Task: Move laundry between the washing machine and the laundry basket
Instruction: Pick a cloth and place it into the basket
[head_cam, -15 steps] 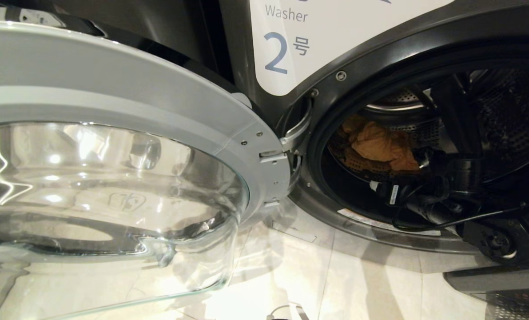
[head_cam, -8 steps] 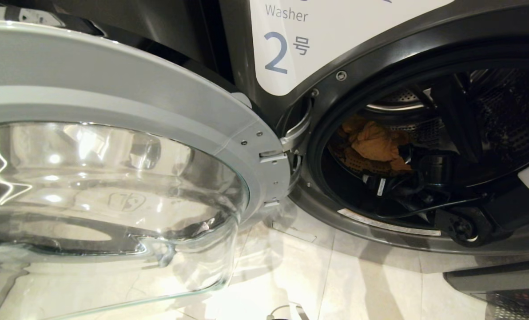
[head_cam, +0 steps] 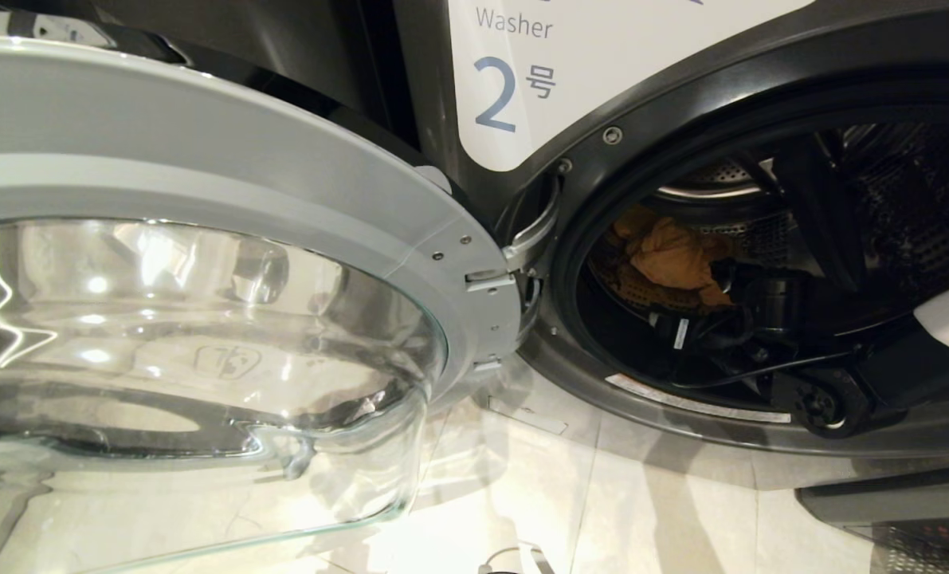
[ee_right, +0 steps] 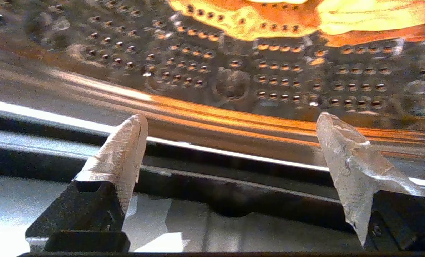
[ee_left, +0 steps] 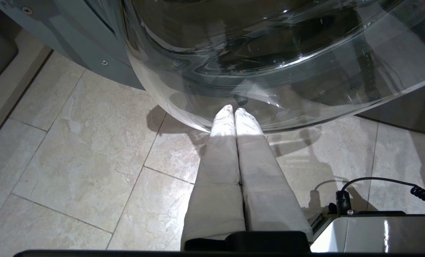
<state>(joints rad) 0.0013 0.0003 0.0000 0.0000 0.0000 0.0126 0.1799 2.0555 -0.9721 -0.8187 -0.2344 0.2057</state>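
Mustard-orange garment (head_cam: 676,259) bunched against perforated drum wall, left side of washing machine (head_cam: 681,96) opening, right half of head view. Soft, light, limp; likely drapes, may snag on holes. Pinch raised fold at top of bunch. Right gripper (ee_right: 230,142) inside drum, jaws spread wide, empty, just short of cloth. Left gripper (ee_left: 234,117) closed, empty, parked beneath open glass door (head_cam: 203,335) above tiled floor (ee_left: 73,150).

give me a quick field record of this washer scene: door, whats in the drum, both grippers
washer door: swung wide open
washing machine: label reads 2
drum: holds a mustard garment
right gripper: open, empty, inside the drum opening, short of the garment
left gripper: shut, empty, above the floor tiles under the door glass
laundry basket: not in view
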